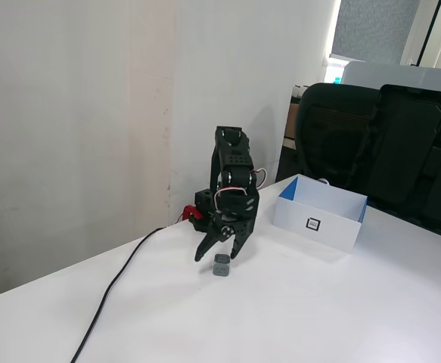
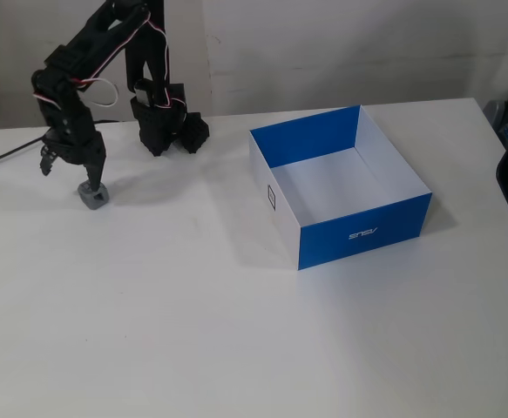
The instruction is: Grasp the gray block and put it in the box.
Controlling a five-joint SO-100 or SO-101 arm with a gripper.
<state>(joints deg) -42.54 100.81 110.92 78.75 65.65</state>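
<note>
In the fixed view that looks down on the white table [image 2: 236,348], a black cable [image 2: 1,158] enters at the far left edge and runs toward the arm. Next comes the tool [image 2: 67,174], pointing down at the table with its jaws spread apart. One fingertip [image 2: 93,185] is right at the top of the gray block [image 2: 92,196]; the other hangs to the left of it, off the block. The block sits on the table and is not between the jaws. To the right of the tool stands the arm's black base [image 2: 166,131], near the table's rear edge, with white and red wires looping along the links above it. Further right, well apart from the block, the box [image 2: 275,174] rests on the table, open at the top, with a blue front outer wall, a white floor and a small square tag on its left wall.

In the other fixed view, taken from low and to the side, the cable [image 1: 114,287] trails across the table [image 1: 318,318] at the left. The tool [image 1: 216,257] is spread just above and behind the gray block [image 1: 222,266]; whether a tip touches it cannot be told here. The box [image 1: 333,223] lies to the right, its tag facing the camera, and black office chairs [image 1: 371,144] stand behind it.
</note>
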